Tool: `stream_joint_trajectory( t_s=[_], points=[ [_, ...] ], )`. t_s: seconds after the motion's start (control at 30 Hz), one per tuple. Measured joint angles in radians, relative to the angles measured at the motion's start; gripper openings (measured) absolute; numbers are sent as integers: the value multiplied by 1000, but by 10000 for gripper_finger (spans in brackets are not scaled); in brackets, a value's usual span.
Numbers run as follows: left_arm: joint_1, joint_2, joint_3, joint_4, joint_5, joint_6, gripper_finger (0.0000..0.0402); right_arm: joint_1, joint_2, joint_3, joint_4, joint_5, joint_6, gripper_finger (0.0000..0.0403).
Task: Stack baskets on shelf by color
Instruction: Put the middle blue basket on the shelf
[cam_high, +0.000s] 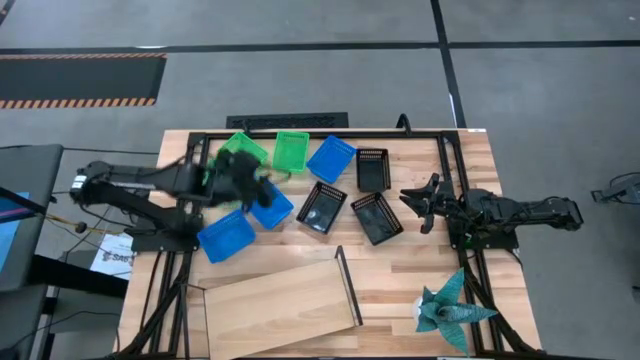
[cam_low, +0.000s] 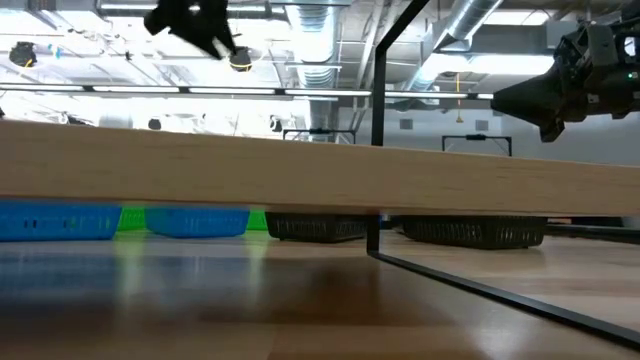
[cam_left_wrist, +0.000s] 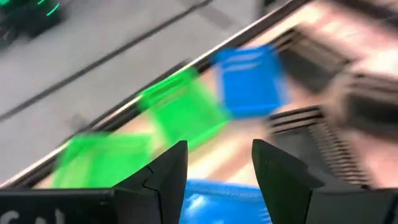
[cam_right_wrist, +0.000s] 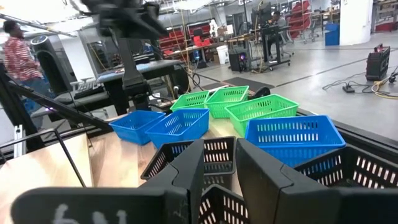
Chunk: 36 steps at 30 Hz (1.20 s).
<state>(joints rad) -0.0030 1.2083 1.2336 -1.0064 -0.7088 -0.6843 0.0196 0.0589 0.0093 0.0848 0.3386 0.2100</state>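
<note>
The baskets lie loose on the far half of the table: green ones (cam_high: 291, 151) at the far left, a blue one (cam_high: 331, 158) beside them, two more blue (cam_high: 227, 236) nearer, and three black (cam_high: 322, 206) toward the middle. The shelf (cam_high: 280, 300), a light-wood plank with a black upright (cam_high: 348, 285), stands raised above the table near the front edge with nothing on it. My left gripper (cam_high: 250, 183) hovers open above the green and blue baskets, and its wrist view shows nothing between its fingers (cam_left_wrist: 168, 171). My right gripper (cam_high: 412, 205) waits open at the right, pointing level over the black baskets (cam_right_wrist: 214, 155).
A teal paper figure (cam_high: 450, 305) stands at the front right corner. Black frame bars (cam_high: 450, 170) run along the table's far and right sides. In the right wrist view a person (cam_right_wrist: 18, 56) stands in the room beyond the table.
</note>
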Motion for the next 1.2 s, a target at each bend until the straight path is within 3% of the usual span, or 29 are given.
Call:
stream_joint_trajectory(
  t_s=[0.2, 0.37, 0.57, 0.73, 0.97, 1.13, 1.2],
  points=[
    [295, -13, 16, -170, 144, 22, 170, 0, 0, 0, -1, 0, 0, 118],
    [524, -24, -34, -147, 302, 127, 184, 0, 0, 0, -1, 0, -4, 118],
    [685, 36, -85, -165, 386, 202, 216, 0, 0, 0, -3, 0, -8, 118],
    [718, 116, -112, -224, 367, 154, 242, 0, 0, 2, -21, -1, -8, 118],
    [717, 212, -125, -303, 304, 143, 245, 0, 0, 2, -31, -1, -8, 118],
    [665, 233, -125, -231, 447, 160, 245, 0, 0, 2, -32, -1, -8, 118],
    [623, 233, -125, -214, 454, 160, 245, 0, 0, 2, -32, -1, -8, 118]
  ],
)
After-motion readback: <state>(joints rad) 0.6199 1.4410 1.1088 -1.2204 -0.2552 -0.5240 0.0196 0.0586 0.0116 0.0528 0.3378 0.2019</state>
